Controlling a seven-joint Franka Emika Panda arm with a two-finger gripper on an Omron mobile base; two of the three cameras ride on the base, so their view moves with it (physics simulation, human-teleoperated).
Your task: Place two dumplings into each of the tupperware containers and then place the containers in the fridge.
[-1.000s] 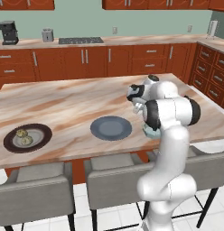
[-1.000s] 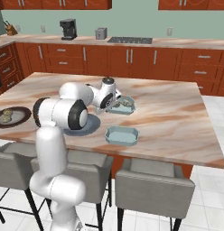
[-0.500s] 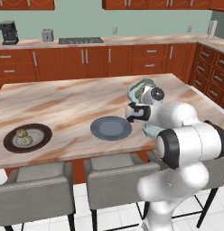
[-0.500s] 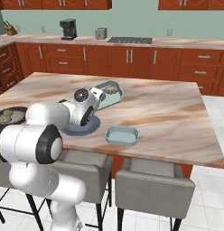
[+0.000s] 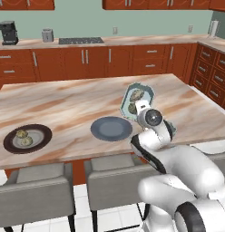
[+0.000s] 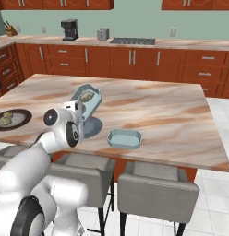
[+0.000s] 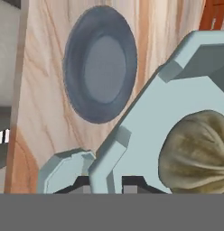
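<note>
Gripper (image 5: 140,107) pinches the filled tupperware container (image 5: 136,99), lifted and tilted steeply above the island counter (image 5: 64,108). Two dumplings (image 5: 134,101) apparently inside; level it before the fridge run.

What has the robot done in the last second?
It has lifted the tupperware container with two dumplings off the counter, tilted, jaws shut on its rim. The empty container, grey-blue plate and dark-rimmed plate stayed put.
</note>
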